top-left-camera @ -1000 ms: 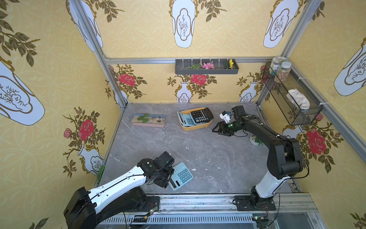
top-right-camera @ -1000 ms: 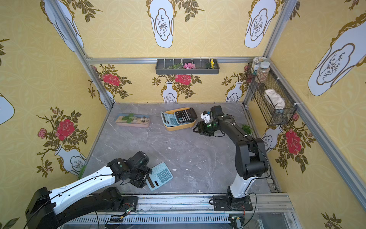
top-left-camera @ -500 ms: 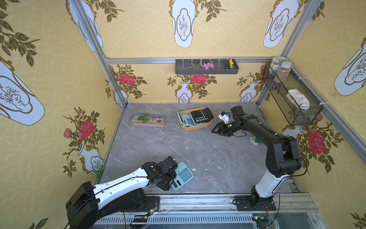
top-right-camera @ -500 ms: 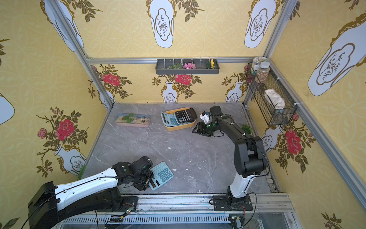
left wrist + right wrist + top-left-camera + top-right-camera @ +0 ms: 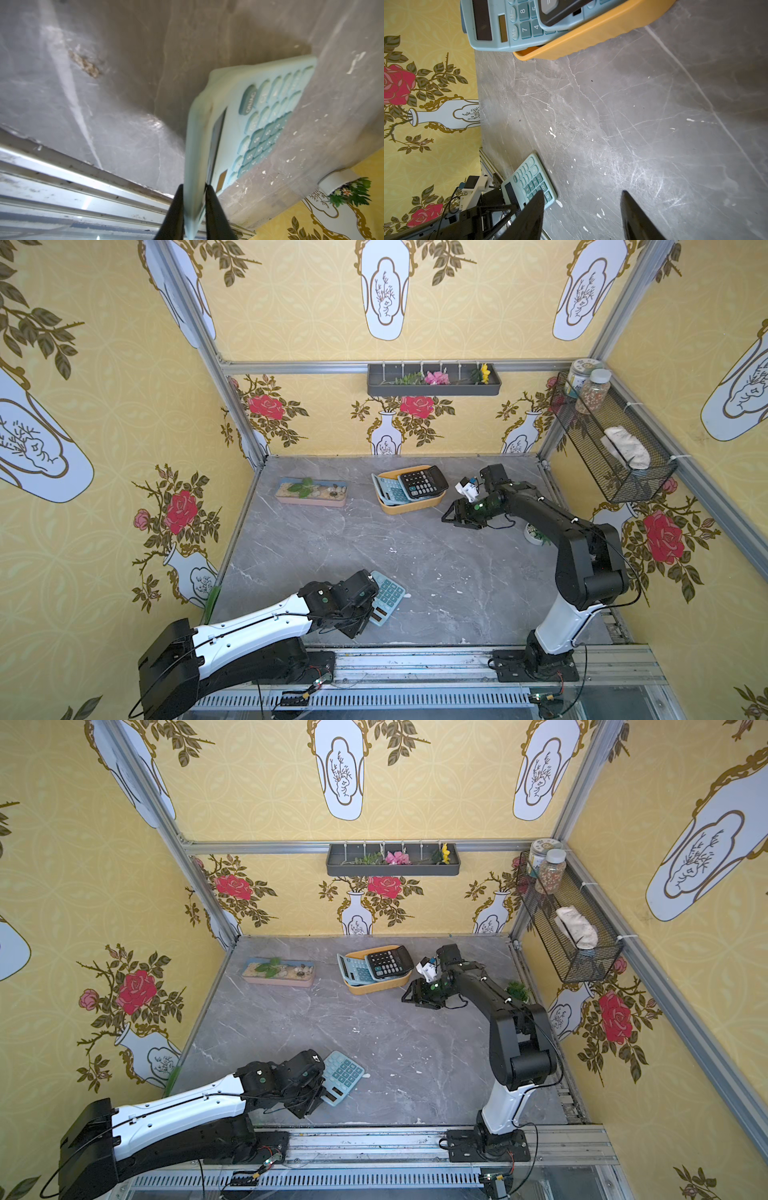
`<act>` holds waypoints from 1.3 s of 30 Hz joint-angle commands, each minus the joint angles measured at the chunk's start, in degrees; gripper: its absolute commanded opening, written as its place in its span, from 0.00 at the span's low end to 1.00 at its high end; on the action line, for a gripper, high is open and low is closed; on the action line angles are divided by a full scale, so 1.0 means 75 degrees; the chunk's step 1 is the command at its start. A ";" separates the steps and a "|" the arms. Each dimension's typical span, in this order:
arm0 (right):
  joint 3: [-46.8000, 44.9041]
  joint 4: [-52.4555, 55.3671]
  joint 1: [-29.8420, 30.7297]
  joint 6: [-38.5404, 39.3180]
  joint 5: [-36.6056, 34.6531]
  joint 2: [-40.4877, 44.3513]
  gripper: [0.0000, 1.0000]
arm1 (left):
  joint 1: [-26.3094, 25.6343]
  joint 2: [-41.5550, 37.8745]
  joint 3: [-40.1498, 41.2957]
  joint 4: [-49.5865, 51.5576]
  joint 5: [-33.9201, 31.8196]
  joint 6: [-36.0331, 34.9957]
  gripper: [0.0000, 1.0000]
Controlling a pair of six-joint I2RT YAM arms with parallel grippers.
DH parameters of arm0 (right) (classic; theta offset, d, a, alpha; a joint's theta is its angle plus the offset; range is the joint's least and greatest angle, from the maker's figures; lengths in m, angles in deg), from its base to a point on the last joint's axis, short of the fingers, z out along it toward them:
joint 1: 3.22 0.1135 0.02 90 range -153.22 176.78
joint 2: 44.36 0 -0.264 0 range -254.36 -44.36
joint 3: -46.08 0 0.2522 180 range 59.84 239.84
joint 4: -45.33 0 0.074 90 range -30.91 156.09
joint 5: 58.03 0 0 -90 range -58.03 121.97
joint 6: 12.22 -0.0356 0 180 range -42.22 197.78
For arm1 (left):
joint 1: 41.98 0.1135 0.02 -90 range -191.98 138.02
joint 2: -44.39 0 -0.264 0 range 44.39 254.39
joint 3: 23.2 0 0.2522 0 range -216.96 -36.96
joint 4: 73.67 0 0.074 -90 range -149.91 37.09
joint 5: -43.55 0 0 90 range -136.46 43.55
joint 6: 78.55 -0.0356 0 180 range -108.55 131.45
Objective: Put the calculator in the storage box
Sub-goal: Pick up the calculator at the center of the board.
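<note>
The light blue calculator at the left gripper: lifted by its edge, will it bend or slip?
The calculator looks rigid plastic, so likely no bending. The left gripper pinches only one thin edge, so it may swing or slip.

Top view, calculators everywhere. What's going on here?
The left tool is closed on the edge of the light-blue calculator near the front of the table; that edge looks tipped up. The orange storage box at the back already holds a blue calculator with a black calculator on top. The right tool hangs open beside the box, holding nothing.
</note>
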 commanded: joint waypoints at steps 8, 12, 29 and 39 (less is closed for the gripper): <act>0.0213 -0.0078 0.0000 -0.0009 -0.0016 -0.0040 0.60 | 0.0092 -0.0043 -0.1076 0.2055 -0.0906 -0.0714 0.10; 0.0366 -0.0051 0.0000 -0.0023 0.0001 -0.0064 0.60 | 0.0694 0.0020 -0.1859 0.2514 -0.0894 -0.2063 0.08; 0.0292 -0.0206 -0.0117 -0.0183 0.0001 0.0356 0.60 | 0.4471 0.3571 -0.7513 0.2300 0.2656 -0.9919 0.13; 0.0230 -0.0283 -0.0192 -0.0257 0.0052 0.0347 0.59 | 0.5152 0.7396 -1.2510 0.3558 0.4064 -1.1578 0.12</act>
